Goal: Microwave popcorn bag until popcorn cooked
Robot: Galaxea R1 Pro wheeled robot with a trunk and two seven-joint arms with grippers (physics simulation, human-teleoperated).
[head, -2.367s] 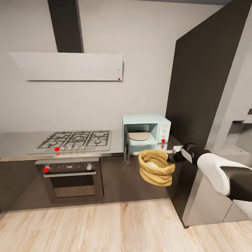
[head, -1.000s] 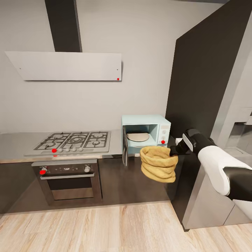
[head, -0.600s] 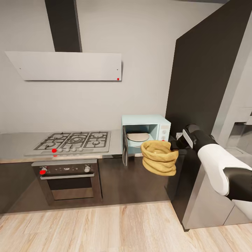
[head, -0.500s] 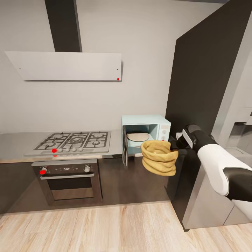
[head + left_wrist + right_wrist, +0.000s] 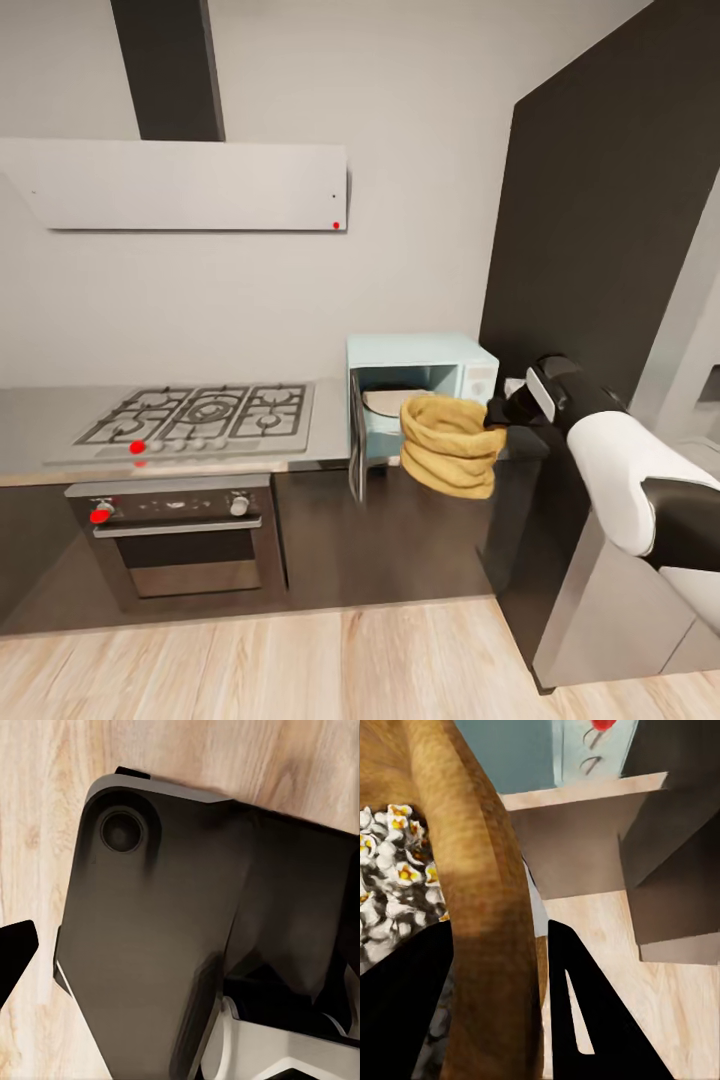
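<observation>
A tall dark panel (image 5: 600,220) fills the head view from 12 to 4 o'clock, with a pale wall and a flat hood (image 5: 180,185) at 10 o'clock. Below the hood the long grey table (image 5: 40,415) runs across at 9 o'clock, carrying the gas hob (image 5: 195,415), with the steel oven (image 5: 175,535) under it and a wooden floor (image 5: 250,665) at 6 o'clock.

The microwave (image 5: 470,365) stands on the table just right of centre, its door (image 5: 355,435) swung open toward the camera and a round plate visible inside.

The right arm (image 5: 620,480) reaches in from 3 o'clock. The right gripper (image 5: 497,415) holds the popcorn bag (image 5: 445,445) in the air directly before the microwave's open mouth, overlapping its lower front. In the right wrist view the dark jaws are clamped on the rolled rim (image 5: 491,915), one finger (image 5: 577,1012) outside and one inside, beside the popcorn (image 5: 394,892) lying in the bag.

The left wrist view shows a dark robot part above the floor and one black fingertip (image 5: 15,952); how wide the left jaws stand cannot be told.
</observation>
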